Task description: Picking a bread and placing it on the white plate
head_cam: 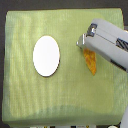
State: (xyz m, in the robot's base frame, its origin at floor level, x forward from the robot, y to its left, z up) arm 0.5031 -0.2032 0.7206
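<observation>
Claw over the bread, plate bare.

The claw [84,46] sits low over the bread [91,62], covering its upper end; whether its fingers are spread or pinching the loaf cannot be told. The bread lies on the green table [30,100], well apart from the plate [46,55] toward the exterior view's left. Lift, carry and placing remain.

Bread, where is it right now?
The bread lies on the green cloth at the exterior view's right, partly under the gripper, away from the white plate.
</observation>
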